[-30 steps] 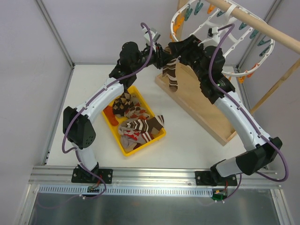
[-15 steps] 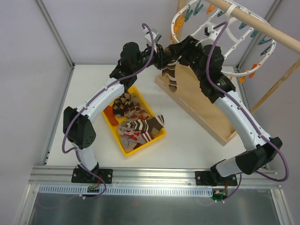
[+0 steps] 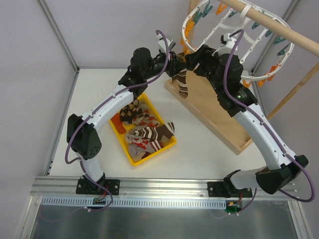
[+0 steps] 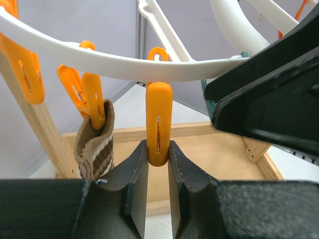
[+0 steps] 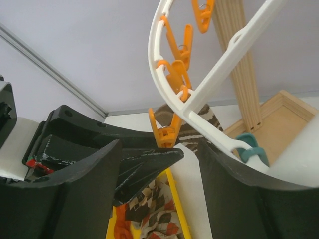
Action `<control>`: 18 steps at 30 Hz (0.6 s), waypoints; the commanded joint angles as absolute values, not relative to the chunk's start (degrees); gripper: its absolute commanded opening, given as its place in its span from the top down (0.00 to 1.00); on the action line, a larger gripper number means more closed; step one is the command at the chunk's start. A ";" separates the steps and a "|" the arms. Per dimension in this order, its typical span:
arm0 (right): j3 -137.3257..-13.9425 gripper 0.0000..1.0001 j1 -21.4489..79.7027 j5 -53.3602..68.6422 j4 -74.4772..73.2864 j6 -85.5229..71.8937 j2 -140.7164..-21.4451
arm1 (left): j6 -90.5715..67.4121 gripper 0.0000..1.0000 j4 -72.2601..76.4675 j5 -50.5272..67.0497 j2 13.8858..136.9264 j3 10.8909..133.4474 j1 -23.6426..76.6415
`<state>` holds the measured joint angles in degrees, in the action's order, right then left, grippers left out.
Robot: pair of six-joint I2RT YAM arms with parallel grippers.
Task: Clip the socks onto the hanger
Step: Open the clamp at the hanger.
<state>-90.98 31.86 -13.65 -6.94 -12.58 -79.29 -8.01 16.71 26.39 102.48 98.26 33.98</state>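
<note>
A brown and cream striped sock (image 3: 182,84) hangs from an orange clothespin on the near left rim of the white hanger (image 3: 184,22). In the left wrist view that sock (image 4: 94,144) hangs left of a second orange clothespin (image 4: 159,119) under the hanger ring (image 4: 124,69). My left gripper (image 4: 158,154) is shut on that second clothespin's lower end. My right gripper (image 5: 159,149) is open and empty just right of it, with the clothespin (image 5: 167,132), the sock (image 5: 207,119) and the hanger ring (image 5: 219,139) between its fingers. More socks (image 3: 144,132) lie in the yellow tray.
The yellow tray (image 3: 132,159) sits on the table below the left arm. The wooden stand's base (image 3: 214,114) lies under the hanger, and its pole (image 3: 279,32) runs through the hanger's hook. Teal and orange clothespins hang around the ring.
Both grippers have moved a little right toward the hanger rim. The striped sock still hangs in the same place.
</note>
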 commanded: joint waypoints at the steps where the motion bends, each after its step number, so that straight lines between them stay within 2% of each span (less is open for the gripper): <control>1: -89.83 0.33 30.76 -18.72 -8.52 -10.46 -73.57 | -1.42 0.95 17.84 24.00 98.52 97.30 35.85; 9: -88.42 0.30 30.67 -18.72 -10.98 -11.25 -67.59 | 0.88 0.95 26.44 16.71 99.84 92.65 40.16; 18: -84.20 0.26 30.59 -14.42 -12.29 -13.80 -66.88 | 2.37 0.95 36.64 8.89 98.62 85.87 43.68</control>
